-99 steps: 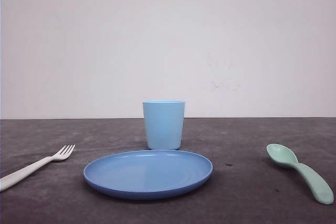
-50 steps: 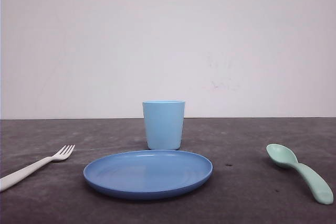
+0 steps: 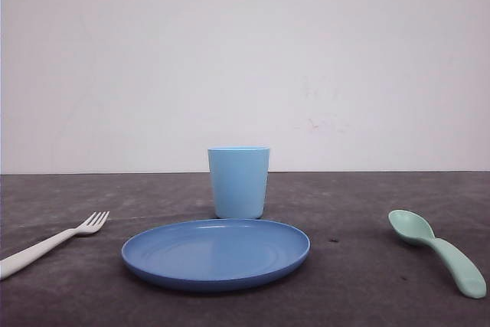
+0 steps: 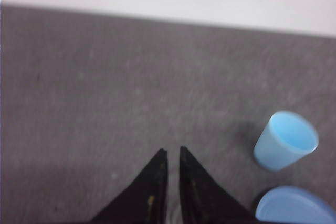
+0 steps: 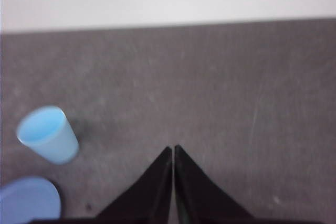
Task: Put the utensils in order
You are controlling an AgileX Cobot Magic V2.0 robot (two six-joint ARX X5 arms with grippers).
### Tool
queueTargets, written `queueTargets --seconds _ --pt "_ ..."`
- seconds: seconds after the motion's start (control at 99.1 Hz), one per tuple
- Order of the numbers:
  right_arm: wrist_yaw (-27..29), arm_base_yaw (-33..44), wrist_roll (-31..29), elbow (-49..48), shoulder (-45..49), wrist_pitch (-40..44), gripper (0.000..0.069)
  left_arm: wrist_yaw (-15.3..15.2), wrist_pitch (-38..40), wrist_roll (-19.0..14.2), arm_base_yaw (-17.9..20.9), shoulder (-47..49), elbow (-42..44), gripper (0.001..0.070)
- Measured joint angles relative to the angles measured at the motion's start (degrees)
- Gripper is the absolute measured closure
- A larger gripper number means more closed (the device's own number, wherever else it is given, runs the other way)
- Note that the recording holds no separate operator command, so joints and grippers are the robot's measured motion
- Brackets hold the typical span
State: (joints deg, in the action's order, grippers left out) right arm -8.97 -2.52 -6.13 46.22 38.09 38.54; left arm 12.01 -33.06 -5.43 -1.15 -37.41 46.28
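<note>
Dark grey tabletop [image 3: 360, 281] runs back to a plain white wall [image 3: 245, 59], with a light blue cup [image 3: 239, 182] standing upright at centre and a round blue plate [image 3: 216, 253] lying just in front of it. On the robot's left a slim white fork [image 3: 47, 245] rests flat, tines pointing inward toward the plate, handle reaching off the picture's edge. On the right, well apart from the plate, a mint-green spoon [image 3: 438, 250] lies bowl-up with its thick handle angled toward the camera. Seen from its wrist camera, the left claw [image 4: 169, 153] hangs above bare tabletop, its black fingers nearly together with a thin gap between the tips and nothing gripped; cup and plate rim sit off to one side. The right claw [image 5: 172, 149], seen from its own wrist camera, is drawn closed to a hairline slit, likewise holding nothing, over bare tabletop beside the cup. Neither wrist camera catches fork or spoon near a claw
</note>
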Motion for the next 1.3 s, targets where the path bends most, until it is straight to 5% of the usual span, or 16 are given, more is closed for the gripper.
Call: queueTargets --seconds 0.595,0.696,0.817,0.898,1.069,1.302 --pt "1.7 0.0 1.6 0.0 11.5 4.1 0.0676 -3.0 -3.3 2.9 -1.5 -6.6 0.0 0.0695" --pt "1.7 0.0 1.9 0.0 11.5 4.5 0.0503 -3.0 -4.3 2.9 -1.5 -6.8 0.0 0.0610" --pt "1.7 0.0 1.9 0.0 11.5 4.5 0.0172 -3.0 -4.4 2.9 -1.5 -6.9 0.0 0.0304" --pt "1.7 0.0 1.9 0.0 11.5 4.5 0.0049 -3.0 -4.5 2.8 -1.6 -7.3 0.0 0.0145" --pt "1.7 0.0 1.9 0.0 11.5 4.5 0.0012 -1.7 -4.9 0.7 -4.1 -10.1 0.0 0.0078" --pt "1.7 0.0 1.9 0.0 11.5 4.5 0.0012 -3.1 -4.1 -3.8 -13.7 -19.3 -0.2 0.0079"
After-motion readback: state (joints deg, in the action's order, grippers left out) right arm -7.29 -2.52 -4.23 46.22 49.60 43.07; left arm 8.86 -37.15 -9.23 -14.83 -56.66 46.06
